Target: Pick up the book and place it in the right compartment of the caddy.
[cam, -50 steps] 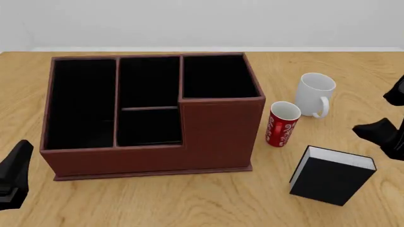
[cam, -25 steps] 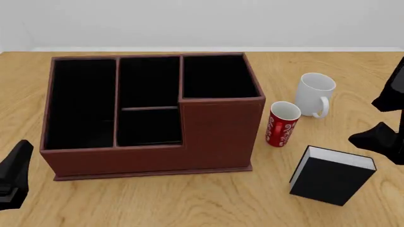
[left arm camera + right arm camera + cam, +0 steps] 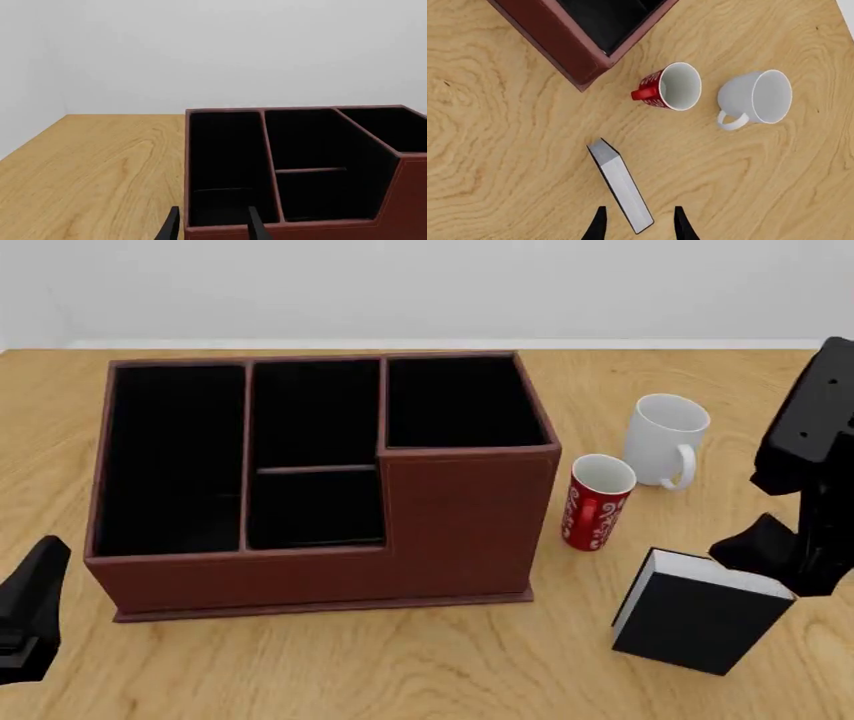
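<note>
The book (image 3: 703,612), upright on the worktop right of the caddy (image 3: 320,480), is straddled from above by the right gripper (image 3: 636,225), jaws open; off-centre closure could topple it.

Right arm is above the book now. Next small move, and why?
Probably lower the right gripper straight down over the book. The book stands upright on the table with its white page edge up, and in the right wrist view the open fingers already sit either side of its near end, not yet touching. It likely needs more depth before closing. The red cup stands clear of the path.
</note>
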{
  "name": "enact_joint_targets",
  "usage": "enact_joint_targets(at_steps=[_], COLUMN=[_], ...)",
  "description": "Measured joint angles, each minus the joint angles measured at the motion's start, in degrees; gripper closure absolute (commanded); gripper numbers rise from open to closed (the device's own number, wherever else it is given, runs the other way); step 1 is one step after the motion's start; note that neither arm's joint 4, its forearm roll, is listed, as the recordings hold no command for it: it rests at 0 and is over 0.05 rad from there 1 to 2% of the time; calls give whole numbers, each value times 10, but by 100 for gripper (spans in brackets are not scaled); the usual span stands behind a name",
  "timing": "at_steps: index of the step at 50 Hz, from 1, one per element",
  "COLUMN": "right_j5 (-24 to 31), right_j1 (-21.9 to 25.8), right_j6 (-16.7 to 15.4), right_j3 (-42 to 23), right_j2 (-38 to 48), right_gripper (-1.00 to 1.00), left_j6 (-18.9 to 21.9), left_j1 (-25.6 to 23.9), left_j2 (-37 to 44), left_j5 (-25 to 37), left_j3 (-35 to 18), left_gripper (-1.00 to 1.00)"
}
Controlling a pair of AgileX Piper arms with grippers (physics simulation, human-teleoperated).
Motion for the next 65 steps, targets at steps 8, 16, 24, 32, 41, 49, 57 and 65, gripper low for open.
enact_joint_targets(at_steps=[8, 16, 24, 32, 41, 49, 57, 65], right_j5=[-6, -14, -24, -36, -45, -52, -60, -70], right_j1=[4, 8, 12, 19, 26, 24, 20, 20], right_j6=[6, 11, 16, 24, 32, 35, 36, 38], right_j3=[8, 14, 21, 30, 40, 49, 55, 61], right_j2=[8, 17, 27, 38, 48, 55, 62, 71], right_gripper=[-100, -100, -100, -100, -100, -100, -100, -100], left_j6=[0, 0, 0, 0, 0, 0, 0, 0], left_j1=[0, 0, 0, 0, 0, 0, 0, 0], left_j2=[0, 0, 0, 0, 0, 0, 0, 0], left_j5=[0, 0, 0, 0, 0, 0, 0, 0], left_j3=[0, 0, 0, 0, 0, 0, 0, 0], left_gripper=[-100, -100, -100, -100, -100, -100, -100, -100])
